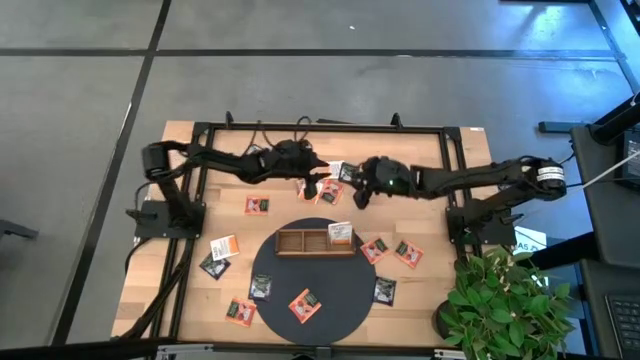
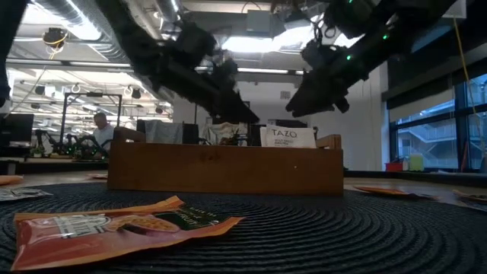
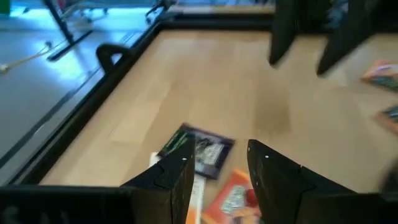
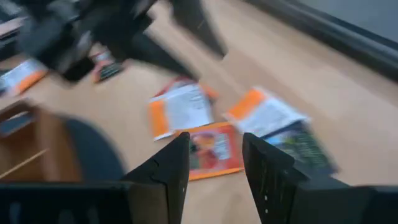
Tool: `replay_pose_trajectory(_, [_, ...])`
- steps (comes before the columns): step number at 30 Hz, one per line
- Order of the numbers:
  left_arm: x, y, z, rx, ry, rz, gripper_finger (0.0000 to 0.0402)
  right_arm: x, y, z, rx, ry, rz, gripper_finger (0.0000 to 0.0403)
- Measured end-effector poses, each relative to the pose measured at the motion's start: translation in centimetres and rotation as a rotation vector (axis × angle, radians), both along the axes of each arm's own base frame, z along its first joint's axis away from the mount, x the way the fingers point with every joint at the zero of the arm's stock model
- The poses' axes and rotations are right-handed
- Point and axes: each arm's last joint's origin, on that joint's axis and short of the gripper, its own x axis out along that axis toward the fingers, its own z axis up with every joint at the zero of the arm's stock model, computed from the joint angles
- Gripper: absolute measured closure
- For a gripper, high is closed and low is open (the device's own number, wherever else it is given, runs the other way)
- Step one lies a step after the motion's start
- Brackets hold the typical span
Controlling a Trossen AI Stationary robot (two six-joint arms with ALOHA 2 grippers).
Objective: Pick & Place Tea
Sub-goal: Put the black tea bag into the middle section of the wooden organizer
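Observation:
A small heap of tea sachets (image 1: 333, 175) lies on the wood behind the tray: an orange-red one (image 4: 211, 151), two white ones with orange marks (image 4: 181, 109) and a black one (image 4: 305, 149). My left gripper (image 1: 318, 184) hovers open over the heap's left side; in its wrist view (image 3: 221, 158) a black sachet (image 3: 200, 149) and an orange one (image 3: 235, 198) show between the fingers. My right gripper (image 1: 358, 195) hovers open at the heap's right side, its fingers (image 4: 214, 149) on either side of the orange-red sachet. Neither gripper holds anything.
The brown three-compartment tray (image 1: 300, 241) sits on the far part of the round dark mat (image 1: 335, 295), with a white sachet (image 2: 288, 137) upright in its right compartment. More sachets lie scattered on the mat and the wood (image 1: 222, 247). A potted plant (image 1: 500, 300) stands at the near right corner.

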Motion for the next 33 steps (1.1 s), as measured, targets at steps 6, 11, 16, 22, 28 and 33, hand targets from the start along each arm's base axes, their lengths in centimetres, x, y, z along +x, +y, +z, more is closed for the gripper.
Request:
replay_pose_trajectory(6, [3.1, 0.9, -2.5, -0.017, 0.049, -0.005, 0.0258, -1.1, -3.3, -0.4, 0.080, 0.021, -0.139, 0.0254])
replay_pose_trajectory(11, [4.8, 1.2, -3.7, -0.041, 0.126, -0.014, 0.0258, -2.3, -5.6, -0.9, 0.156, 0.055, -0.187, 0.0254])
replay_pose_trajectory(16, [5.8, 1.5, -3.9, -0.045, 0.148, -0.008, 0.0258, -2.7, -7.1, -1.3, 0.182, 0.050, -0.220, 0.0254])
replay_pose_trajectory(22, [6.1, 1.5, -3.6, 0.014, 0.161, 0.064, 0.0258, -2.5, -8.0, -2.8, 0.209, 0.092, -0.237, 0.0254])
replay_pose_trajectory(28, [6.2, 1.0, -3.9, 0.024, 0.190, 0.073, 0.0258, -1.8, -8.5, -4.2, 0.211, 0.094, -0.238, 0.0254])
replay_pose_trajectory(33, [6.6, 0.3, -4.4, 0.019, 0.188, 0.060, 0.0258, -1.0, -8.8, -4.9, 0.221, 0.052, -0.204, 0.0254])
